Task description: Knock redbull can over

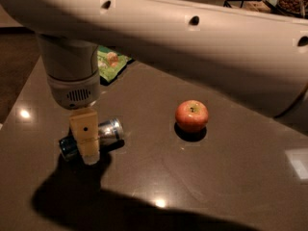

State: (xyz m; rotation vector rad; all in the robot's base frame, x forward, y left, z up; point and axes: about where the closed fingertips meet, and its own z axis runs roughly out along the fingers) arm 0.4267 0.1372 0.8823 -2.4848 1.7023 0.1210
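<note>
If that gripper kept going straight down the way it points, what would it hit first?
Probably the redbull can, which lies on its side right at the tip of the gripper. If the gripper hangs just in front of it, it would hit the dark tabletop instead. Depth is unclear here.
</note>
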